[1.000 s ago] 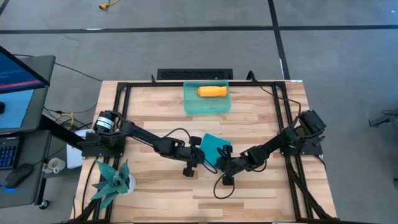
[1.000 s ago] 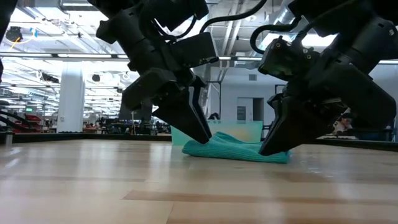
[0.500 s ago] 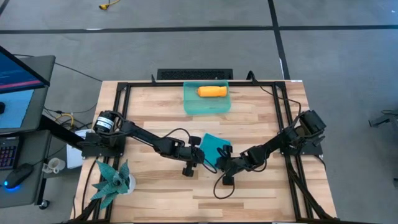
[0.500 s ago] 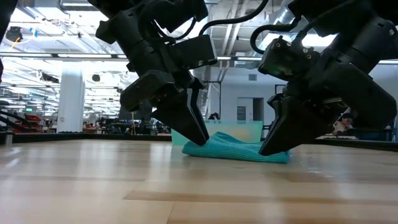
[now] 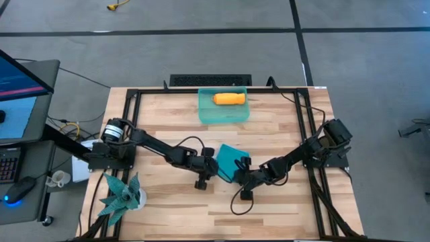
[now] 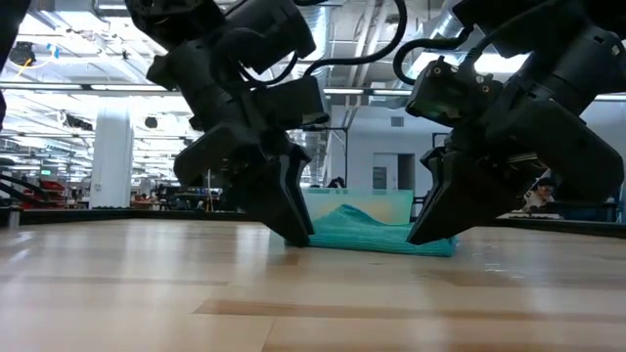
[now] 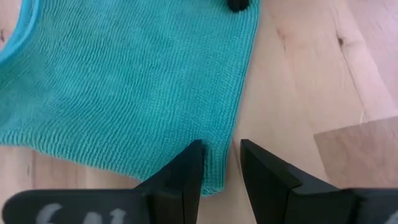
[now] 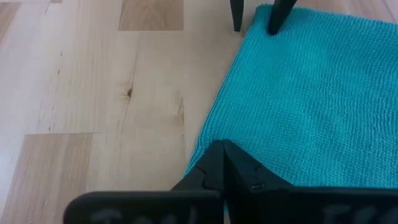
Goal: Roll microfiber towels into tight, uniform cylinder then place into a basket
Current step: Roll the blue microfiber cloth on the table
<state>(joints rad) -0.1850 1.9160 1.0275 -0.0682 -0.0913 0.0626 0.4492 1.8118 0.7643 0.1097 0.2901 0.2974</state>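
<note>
At the counter's [image 5: 168, 202] centre, the soft, limp teal towel [image 5: 230, 160] is straddled at its near-left corner by the parted left tool [image 7: 219, 163]; the right tool [image 8: 222, 163] is closed on its near edge.

Parted end effector [image 7: 219, 163] astride teal towel [image 7: 124, 81]

- Teal towel [image 5: 229, 160] — lying mostly flat on the wood at mid-table, folded, one part humped up slightly in the low view; knit ribbing plain in both wrist views.
- Orange towel [image 5: 228, 99] — rolled into a short cylinder, lying on its side inside the basket, toward its far wall.
- Basket [image 5: 222, 114] — translucent sea-green, low-walled, upright at the table's far edge, well apart from the teal towel.
</note>
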